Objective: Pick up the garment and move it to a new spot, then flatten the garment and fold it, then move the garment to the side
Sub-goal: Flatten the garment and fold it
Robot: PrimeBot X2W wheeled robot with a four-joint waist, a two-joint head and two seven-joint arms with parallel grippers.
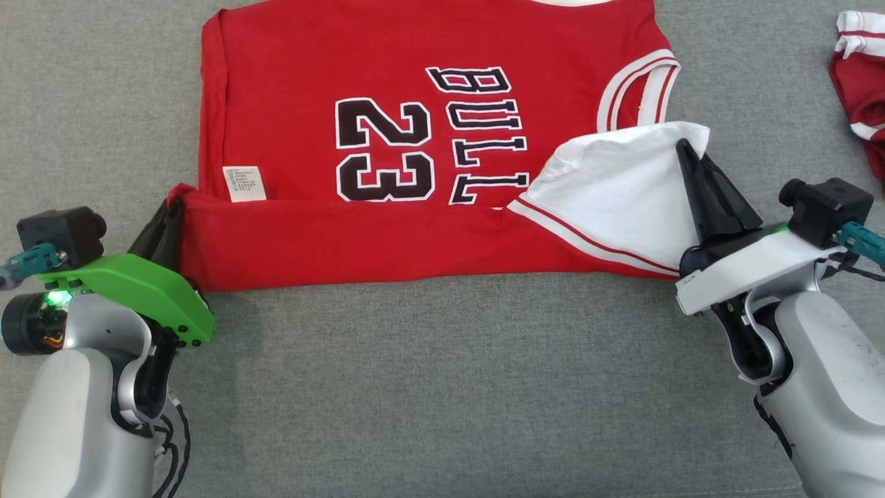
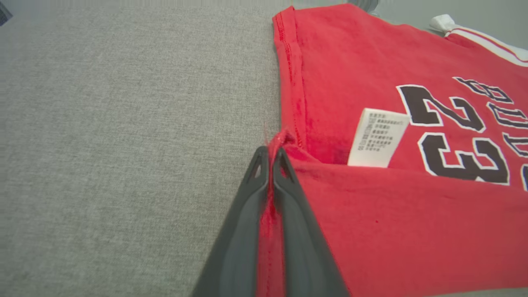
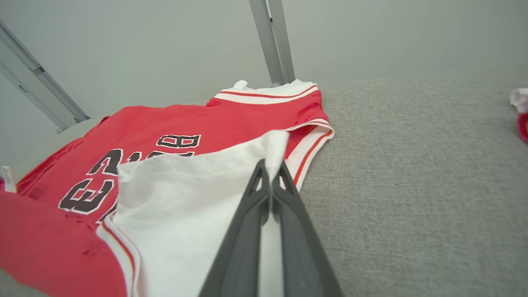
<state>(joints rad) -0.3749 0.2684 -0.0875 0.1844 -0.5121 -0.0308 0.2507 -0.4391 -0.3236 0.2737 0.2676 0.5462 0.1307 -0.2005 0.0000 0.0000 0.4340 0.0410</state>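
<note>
Pinched shut, the left hand (image 1: 173, 207) (image 2: 270, 154) has its two dark fingers closed on the red corner of the garment (image 1: 290, 104) (image 2: 371, 231) (image 3: 255, 115). That corner is to the robot's left of the black "23" print (image 1: 384, 149) (image 2: 458, 136) (image 3: 95, 181) and slightly nearer the robot. A thin strip of red cloth shows between the fingers in the left wrist view.

The right hand (image 1: 684, 145) (image 3: 272, 165) is closed too. It grips the tip of a white flap (image 1: 615, 194) (image 3: 185, 198) that is turned over onto the red cloth to the right of the "23" print, beside the striped armhole.

The garment, a red sleeveless jersey, lies spread on the grey fabric worktop (image 1: 442, 387). Its near edge is folded over into a red band (image 1: 346, 242) just on the robot's side of the "23" print. A white care label (image 1: 243, 183) (image 2: 378, 137) sits between the left hand and the "23" print, at the band's upper edge. The "BULL" lettering (image 1: 484, 131) runs just to the right of the print. Another red-and-white cloth (image 1: 861, 90) (image 3: 520, 111) lies well apart from the print, far to the right.
</note>
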